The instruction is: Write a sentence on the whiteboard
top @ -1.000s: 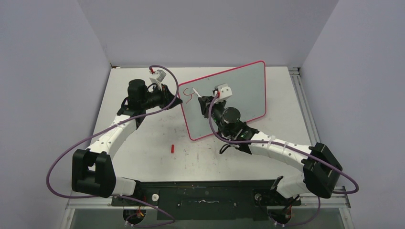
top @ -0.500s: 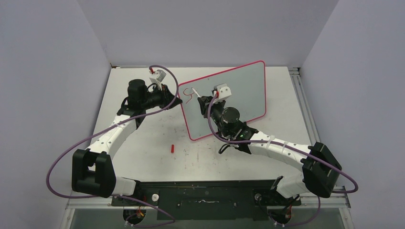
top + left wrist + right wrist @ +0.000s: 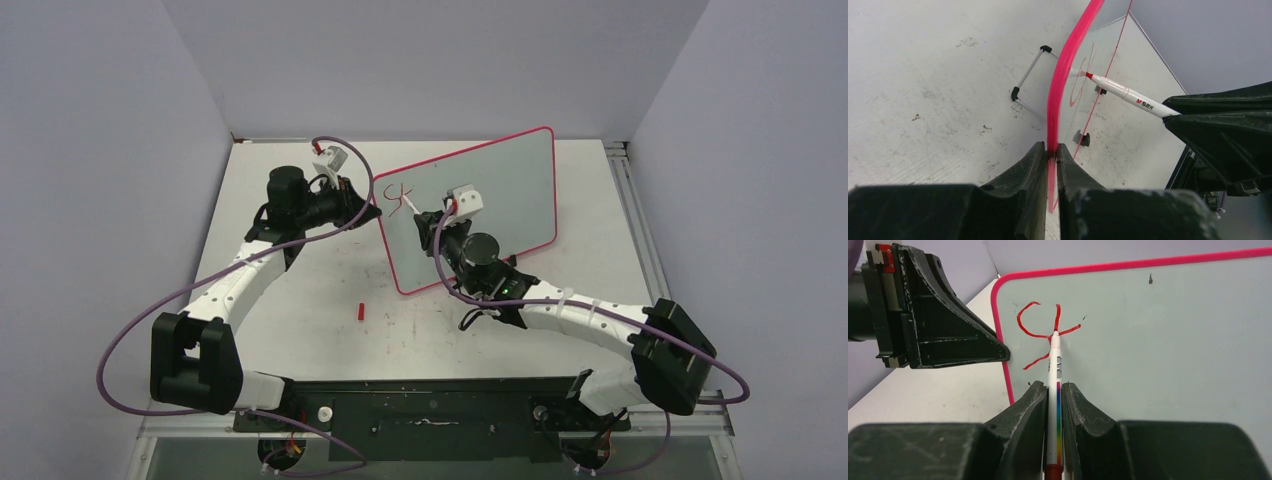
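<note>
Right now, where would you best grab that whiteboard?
Its thin pink rim on the left arm's side, approached edge-on, as the left gripper does: the whiteboard stands propped up, thin enough to pinch, leaving its face free for the marker.

Glossy whiteboard [image 3: 1173, 340]; scuffed, perhaps matt tabletop [image 3: 923, 75]

Robot lab, grey walls [image 3: 420, 60], scuffed tbl [image 3: 420, 340]

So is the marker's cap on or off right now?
Off. The marker shows a bare red tip touching the whiteboard at the red lettering, in the right wrist view.
</note>
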